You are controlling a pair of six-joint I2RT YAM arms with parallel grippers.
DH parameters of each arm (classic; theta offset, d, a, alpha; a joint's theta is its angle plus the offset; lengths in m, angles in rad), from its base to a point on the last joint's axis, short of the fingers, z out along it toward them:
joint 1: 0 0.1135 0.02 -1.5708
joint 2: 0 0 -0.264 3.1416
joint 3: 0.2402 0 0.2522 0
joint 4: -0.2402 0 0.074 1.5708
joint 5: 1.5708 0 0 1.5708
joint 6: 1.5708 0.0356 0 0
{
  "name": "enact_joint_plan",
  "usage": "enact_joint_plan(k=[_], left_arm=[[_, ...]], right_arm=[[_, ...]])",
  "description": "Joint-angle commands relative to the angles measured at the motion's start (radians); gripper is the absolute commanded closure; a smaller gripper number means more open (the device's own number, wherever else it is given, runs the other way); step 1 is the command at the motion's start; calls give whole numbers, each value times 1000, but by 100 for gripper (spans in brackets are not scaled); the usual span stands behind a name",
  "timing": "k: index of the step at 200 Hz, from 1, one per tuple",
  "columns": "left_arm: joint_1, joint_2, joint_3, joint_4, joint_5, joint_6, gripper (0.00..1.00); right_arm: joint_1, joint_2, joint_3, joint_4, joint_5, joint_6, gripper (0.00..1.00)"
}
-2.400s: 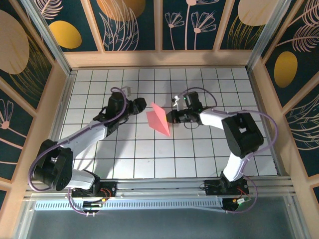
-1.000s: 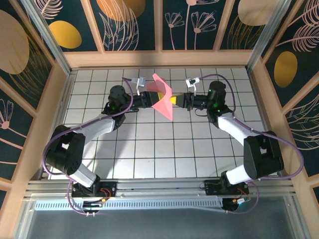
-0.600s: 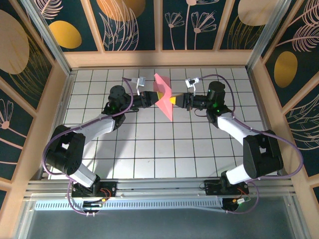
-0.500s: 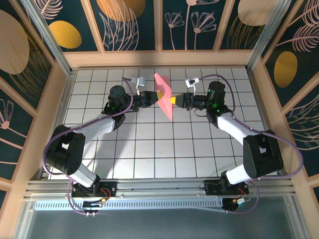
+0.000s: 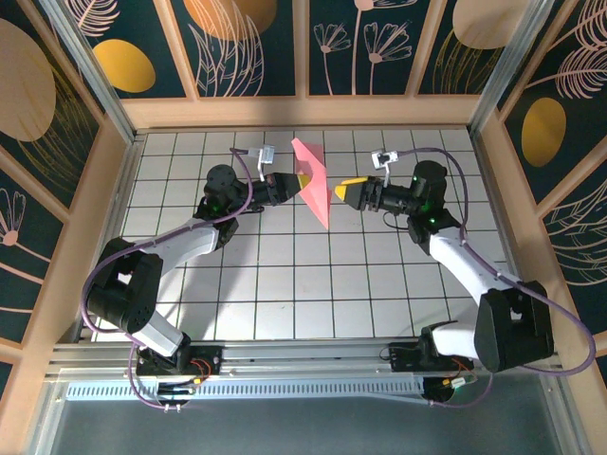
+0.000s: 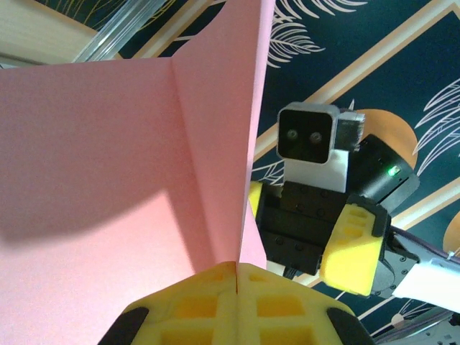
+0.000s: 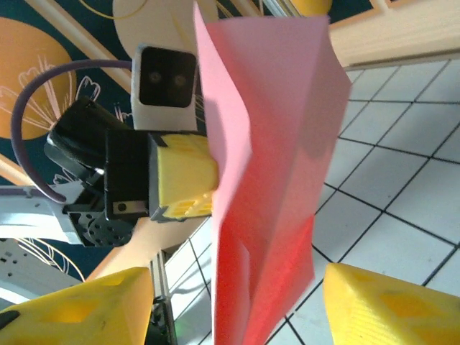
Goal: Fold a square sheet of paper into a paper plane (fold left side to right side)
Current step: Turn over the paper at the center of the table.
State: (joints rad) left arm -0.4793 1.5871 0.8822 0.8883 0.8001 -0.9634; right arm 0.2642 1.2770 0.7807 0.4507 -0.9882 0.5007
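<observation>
The folded salmon-pink sheet of paper [image 5: 314, 192] stands on edge over the far middle of the white grid-tiled table [image 5: 379, 284]. It is a slim pointed shape, with its broad end toward the back wall and its tip toward the arms. In the left wrist view a sharp crease runs down it, and one flap rises past the rest. Whether its lowest tip touches the tiles cannot be told.

The left gripper [image 5: 301, 179] reaches in from the left. Its yellow fingers [image 6: 237, 305] are pressed together on the paper's edge, pinching it and holding it up.

The right gripper [image 5: 343, 189] faces it from the other side, just beside the paper and not touching it. Its yellow fingers [image 7: 392, 305] are spread wide, with nothing between them.

Wooden rails and dark teal wall panels with gold leaf patterns [image 5: 256, 43] surround the table.
</observation>
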Motion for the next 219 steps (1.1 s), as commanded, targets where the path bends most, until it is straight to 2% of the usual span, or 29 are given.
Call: enact_joint_plan(k=[1, 38, 98, 127, 161, 204, 219], left_arm=[[-8, -6, -3, 70, -1, -8, 99], [-13, 4, 3, 73, 2, -10, 99], [-21, 11, 6, 73, 7, -15, 99], [-22, 15, 4, 60, 7, -18, 98], [-22, 28, 5, 73, 8, -33, 96], [-23, 1, 3, 19, -36, 19, 80], [-22, -25, -1, -45, -73, 68, 73]], right_arm=[[-2, -11, -39, -49, 25, -18, 31], [25, 13, -55, 3, -15, 14, 25], [85, 98, 12, 122, -50, 83, 28], [86, 108, 40, 138, -53, 97, 37], [85, 116, 60, 108, -51, 91, 56], [86, 114, 78, 62, -31, 76, 84], [85, 105, 88, 27, -15, 53, 90]])
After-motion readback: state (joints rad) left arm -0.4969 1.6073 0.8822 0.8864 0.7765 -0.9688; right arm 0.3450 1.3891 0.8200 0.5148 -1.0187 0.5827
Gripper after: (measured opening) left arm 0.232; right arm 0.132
